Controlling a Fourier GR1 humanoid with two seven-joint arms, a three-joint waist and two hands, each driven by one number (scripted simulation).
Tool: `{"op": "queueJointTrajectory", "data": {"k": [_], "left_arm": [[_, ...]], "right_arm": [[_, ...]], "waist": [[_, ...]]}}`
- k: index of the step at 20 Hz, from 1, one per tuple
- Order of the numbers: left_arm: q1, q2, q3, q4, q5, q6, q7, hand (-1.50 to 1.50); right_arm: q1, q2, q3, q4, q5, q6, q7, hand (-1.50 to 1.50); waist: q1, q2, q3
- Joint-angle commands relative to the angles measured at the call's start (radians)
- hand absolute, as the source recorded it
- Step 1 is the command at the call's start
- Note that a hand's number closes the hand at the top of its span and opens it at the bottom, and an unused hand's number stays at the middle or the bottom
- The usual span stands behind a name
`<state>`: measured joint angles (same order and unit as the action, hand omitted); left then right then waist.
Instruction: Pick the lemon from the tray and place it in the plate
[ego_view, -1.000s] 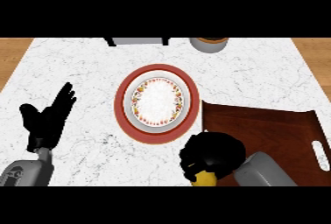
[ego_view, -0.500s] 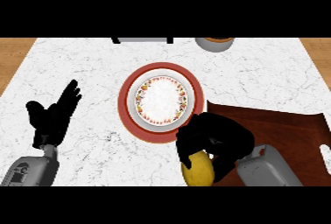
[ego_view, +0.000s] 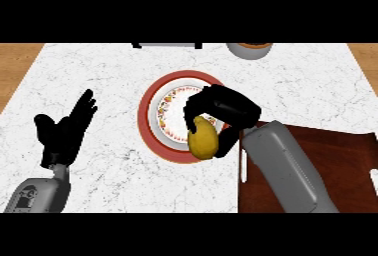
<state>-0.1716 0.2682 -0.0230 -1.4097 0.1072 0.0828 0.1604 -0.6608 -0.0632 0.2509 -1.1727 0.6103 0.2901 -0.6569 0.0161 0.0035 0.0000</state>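
Right hand (ego_view: 225, 107) is curled round the lemon (ego_view: 203, 138), its black fingers wrapped over the fruit's upper end while the yellow body hangs out below the palm. Hand and lemon sit over the right side of the plate (ego_view: 168, 111), with the lemon's lower end above the plate's red rim; whether the fruit touches the plate cannot be told from this view.

From largest to smallest: the counter (ego_view: 103, 70) is white marble with grey veins and fills most of the view, with a strip of wood showing at its left and right edges. The tray (ego_view: 332, 165) is dark reddish brown and lies at the lower right of the counter, just beside the plate; the right forearm (ego_view: 284, 170) (grey, coming up from the lower edge) crosses its left part. The plate stands near the counter's middle, with a broad red rim, a white centre and a ring of small coloured flecks between them. The left hand (ego_view: 65, 131) rests near the lower left, well apart from the plate, fingers straight and pointing up with the thumb spread out to the side, holding nothing. At the top edge, a round grey vessel (ego_view: 249, 49) with a reddish inside shows only partly, and left of it lies a dark flat object (ego_view: 167, 45) too cut off to identify.
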Motion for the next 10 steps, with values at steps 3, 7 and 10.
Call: {"op": "queueJointTrajectory", "data": {"k": [3, 7, 10], "left_arm": [[0.002, 0.017, 0.026, -0.007, 0.014, -0.029, 0.014, 0.0], [0.036, -0.021, -0.006, -0.001, -0.016, -0.013, -0.047, 0.0], [-0.03, -0.003, 0.005, 0.017, -0.007, -0.037, -0.012, 0.0]], "right_arm": [[-0.205, -0.01, -0.033, 0.331, 0.111, -0.09, -0.09, 1.5], [-0.278, 0.004, -0.032, 0.53, 0.118, -0.018, -0.098, 1.5], [-0.314, 0.026, 0.004, 0.666, 0.176, -0.047, -0.153, -1.5]], "waist": [[0.01, 0.004, 0.0], [0.03, 0.01, 0.0], [0.029, 0.014, 0.0]]}}
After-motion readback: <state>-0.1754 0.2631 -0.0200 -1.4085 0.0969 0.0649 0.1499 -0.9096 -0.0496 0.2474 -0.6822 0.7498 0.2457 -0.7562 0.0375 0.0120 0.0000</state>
